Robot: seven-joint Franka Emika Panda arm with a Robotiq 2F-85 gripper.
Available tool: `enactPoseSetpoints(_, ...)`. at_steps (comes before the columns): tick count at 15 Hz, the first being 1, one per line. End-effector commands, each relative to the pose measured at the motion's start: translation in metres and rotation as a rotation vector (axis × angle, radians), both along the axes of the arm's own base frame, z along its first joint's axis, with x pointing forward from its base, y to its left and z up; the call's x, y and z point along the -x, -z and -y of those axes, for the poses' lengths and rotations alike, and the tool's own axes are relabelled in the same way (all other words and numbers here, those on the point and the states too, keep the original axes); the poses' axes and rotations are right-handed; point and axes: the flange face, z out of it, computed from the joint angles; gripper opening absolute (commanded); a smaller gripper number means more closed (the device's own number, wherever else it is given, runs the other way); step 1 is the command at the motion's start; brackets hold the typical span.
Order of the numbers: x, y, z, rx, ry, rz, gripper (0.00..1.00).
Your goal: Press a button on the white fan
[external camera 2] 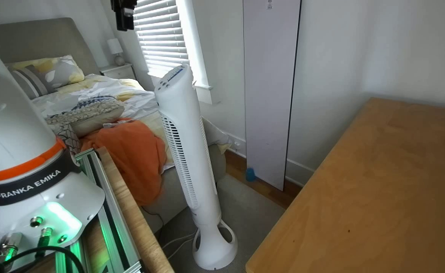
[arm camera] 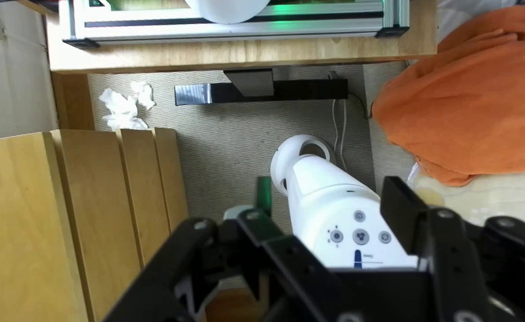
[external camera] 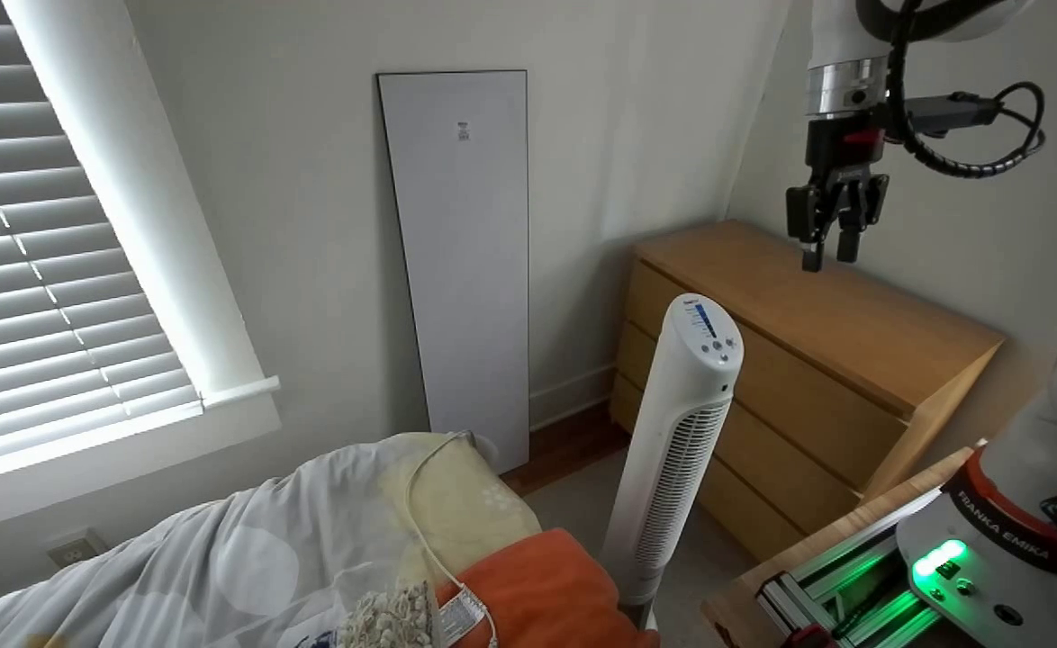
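Note:
The white fan (external camera: pixel 673 432) is a tall slim tower with a slanted top and a vertical grille. It stands upright on the floor, and its full height shows in an exterior view (external camera 2: pixel 188 151). In the wrist view its top (arm camera: pixel 329 214) carries several round grey buttons (arm camera: pixel 361 236) and a blue strip, partly hidden by the gripper. My gripper (external camera: pixel 830 254) is open and empty. It points down and hangs above the fan's height, apart from it. In the wrist view its fingertips (arm camera: pixel 327 192) stand on either side of the fan top. In an exterior view only the gripper's lower end (external camera 2: pixel 125 22) shows.
A wooden dresser (external camera: pixel 817 306) stands beside the fan. A bed with an orange blanket (external camera 2: pixel 131 151) is on the fan's other side. A flat white panel (external camera: pixel 465 252) leans on the wall. The robot's wooden table (arm camera: pixel 244 56) has a metal frame. Cables lie near the fan base.

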Motion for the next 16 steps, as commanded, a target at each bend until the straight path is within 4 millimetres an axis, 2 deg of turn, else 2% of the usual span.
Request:
enactPoseSetpoints(1,0.008,0.025,-0.015,-0.031,0.002,0.051,0.35)
enactPoseSetpoints(4,0.007,0.044,-0.03,-0.039,-0.011,0.097,0.11)
enactPoseSetpoints(6,0.005,0.056,-0.041,-0.041,-0.033,0.131,0.0)
enactPoseSetpoints(9,0.0,0.072,-0.056,-0.031,-0.05,0.192,0.0)
enactPoseSetpoints(12,-0.012,0.09,-0.063,-0.02,-0.08,0.23,0.0)
enactPoseSetpoints(13,-0.008,0.076,-0.058,-0.028,-0.072,0.227,0.01)
enactPoseSetpoints(16,-0.014,0.088,-0.06,-0.029,-0.078,0.221,0.01)
